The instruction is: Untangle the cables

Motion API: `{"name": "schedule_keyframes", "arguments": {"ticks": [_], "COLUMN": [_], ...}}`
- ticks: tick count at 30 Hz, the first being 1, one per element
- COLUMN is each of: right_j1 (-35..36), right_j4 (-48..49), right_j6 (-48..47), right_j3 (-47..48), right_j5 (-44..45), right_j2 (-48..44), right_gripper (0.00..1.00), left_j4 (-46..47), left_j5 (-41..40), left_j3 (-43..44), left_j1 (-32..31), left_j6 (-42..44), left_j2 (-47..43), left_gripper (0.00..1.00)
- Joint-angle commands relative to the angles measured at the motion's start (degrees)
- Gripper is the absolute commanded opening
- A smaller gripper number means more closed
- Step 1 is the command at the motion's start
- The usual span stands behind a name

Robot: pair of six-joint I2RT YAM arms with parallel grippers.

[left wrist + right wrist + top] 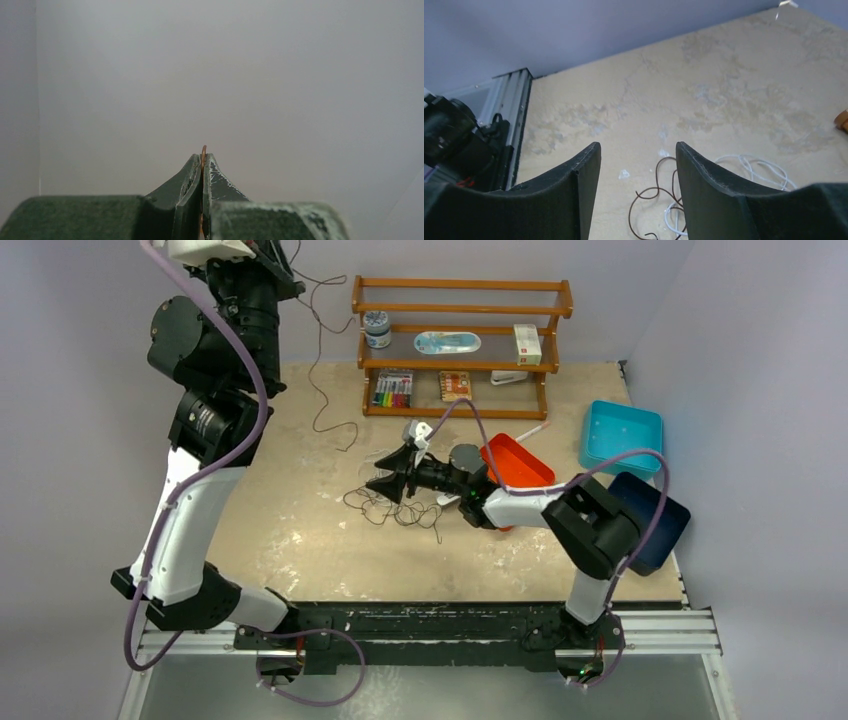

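A tangle of thin dark and white cables [395, 505] lies mid-table. One thin dark cable [318, 390] rises from the table toward the upper left, where my left gripper [285, 275] is raised high. In the left wrist view that gripper [203, 157] is shut on a thin brownish cable [203, 150], which pokes out above the fingertips against the bare wall. My right gripper [385, 485] hovers low over the tangle's left side. In the right wrist view it [638, 147] stands open, nothing between the fingers. A brown cable [659, 187] and a white cable [754, 165] lie on the table below.
A wooden shelf [460, 310] with small items and a marker box [393, 390] stands at the back. A red tray [515, 462], a teal tray [620, 435] and a dark blue tray [655, 520] sit at the right. A metal rail [660, 625] runs along the near edge.
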Motion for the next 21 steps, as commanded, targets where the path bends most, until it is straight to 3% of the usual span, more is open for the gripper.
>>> {"name": "schedule_keyframes", "arguments": {"ticks": [1,4,9,21], "right_j1": [0.27,0.27,0.23,0.01], "right_j4": [-1.44,-5.68,-4.95,-3.4], "right_j6": [2.36,5.87,14.24,31.93], "right_j3": [-0.75,0.28,0.57,12.12], "right_j5": [2.67,7.41,13.62,14.86], "right_j2": [-6.42,-9.55,-12.29,-7.89], "right_gripper": [0.6,0.61,0.62,0.67], "left_j4": [1.11,1.9,1.89,2.19], "left_j5": [0.16,0.28,1.15,0.99], "left_j3": [-2.15,-4.52,-5.7,-8.01], "left_j1": [0.27,0.28,0.32,0.28], "left_j6": [-1.76,-2.83,-3.9,-3.84], "left_j2": [-3.5,-5.01,-5.62,-5.5], "left_gripper": [0.0,0.0,0.0,0.0]}}
